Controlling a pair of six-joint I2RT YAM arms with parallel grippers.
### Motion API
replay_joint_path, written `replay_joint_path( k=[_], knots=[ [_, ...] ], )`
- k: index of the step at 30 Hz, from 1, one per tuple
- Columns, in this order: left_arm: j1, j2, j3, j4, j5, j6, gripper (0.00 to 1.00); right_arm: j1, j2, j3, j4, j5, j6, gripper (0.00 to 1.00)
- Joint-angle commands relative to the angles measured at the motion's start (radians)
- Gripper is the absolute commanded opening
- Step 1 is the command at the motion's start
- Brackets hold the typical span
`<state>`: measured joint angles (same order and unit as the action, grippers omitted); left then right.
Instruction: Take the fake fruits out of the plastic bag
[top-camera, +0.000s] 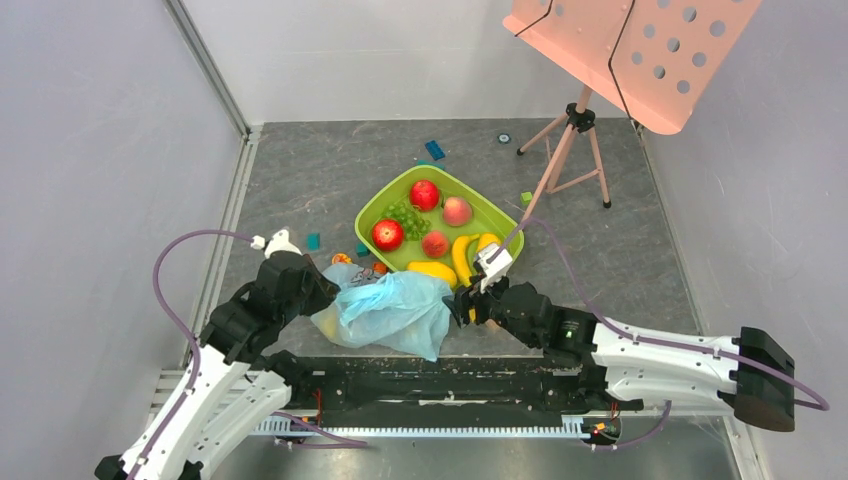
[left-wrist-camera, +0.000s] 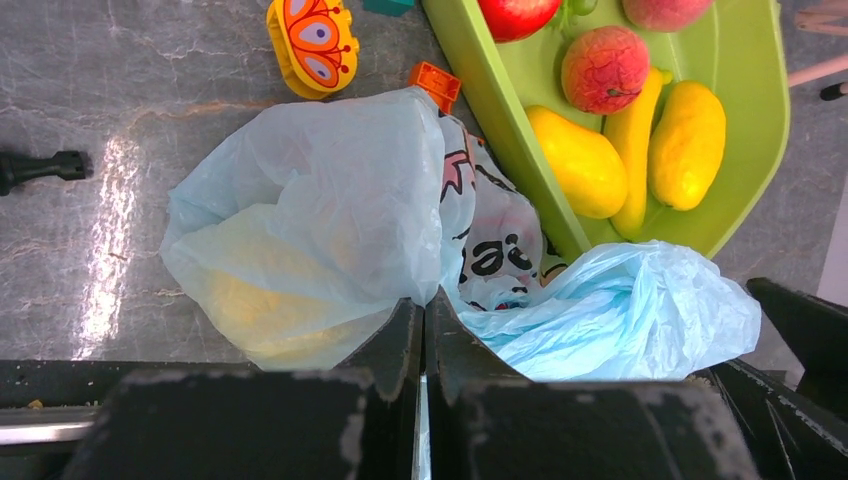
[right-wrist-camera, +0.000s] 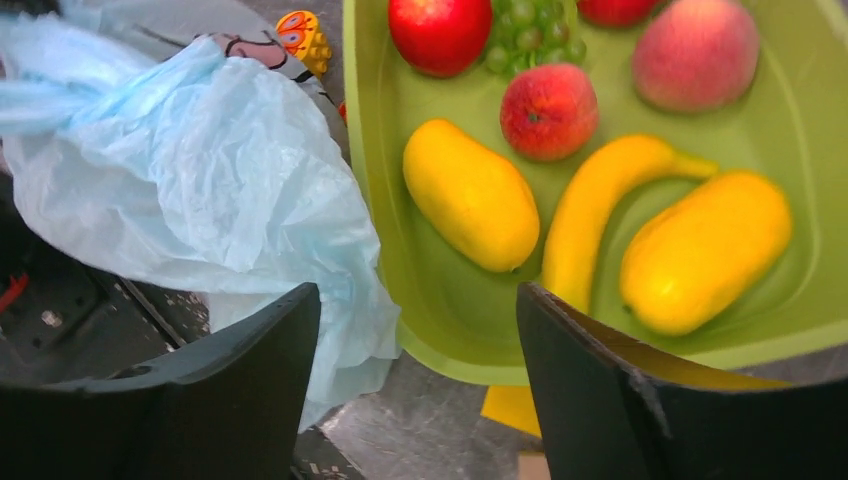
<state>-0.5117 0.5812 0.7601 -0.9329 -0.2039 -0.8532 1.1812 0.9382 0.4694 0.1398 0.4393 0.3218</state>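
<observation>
Left jaws shut tight with thin film of the plastic bag (left-wrist-camera: 330, 200) pinched at the tips. Reads as an anchor so the bag doesn't drag while the other arm works. Right jaws wide apart, nothing between them, hanging over the near rim of the green tray (right-wrist-camera: 440, 350), just beside the bag's loose end. Bag lies crumpled on the tabletop (left-wrist-camera: 90, 150), touching the tray's outer wall. Most fake fruits (right-wrist-camera: 470, 195) sit in the tray: two yellow mango-like pieces, banana, apples, peaches, grapes. Yellow lump (left-wrist-camera: 250, 305) shows through the film at the bag's left end, probably one fruit to go. Small yellow patch (right-wrist-camera: 512, 410) below the tray rim, can't tell what it is. My guess for next: right jaws into the bag mouth. Risk is snagging film.
</observation>
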Motion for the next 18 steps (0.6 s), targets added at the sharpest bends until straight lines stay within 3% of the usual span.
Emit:
replay_joint_path(
  k=[1, 6, 12, 18],
  knots=[
    [0.007, -0.041, 0.009, 0.075, 0.023, 0.097, 0.02, 0.001, -0.020, 0.101, -0.008, -0.111, -0.264, 0.81],
    [0.006, -0.071, 0.006, 0.080, 0.011, 0.121, 0.02, -0.003, 0.031, 0.222, -0.031, -0.112, -0.248, 0.89],
    [0.006, -0.062, -0.015, 0.112, 0.053, 0.120, 0.02, -0.003, 0.255, 0.455, -0.136, -0.220, -0.187, 0.90],
    [0.007, -0.070, -0.020, 0.113, 0.052, 0.123, 0.02, -0.006, 0.412, 0.573, -0.222, -0.234, -0.134, 0.89]
  ],
)
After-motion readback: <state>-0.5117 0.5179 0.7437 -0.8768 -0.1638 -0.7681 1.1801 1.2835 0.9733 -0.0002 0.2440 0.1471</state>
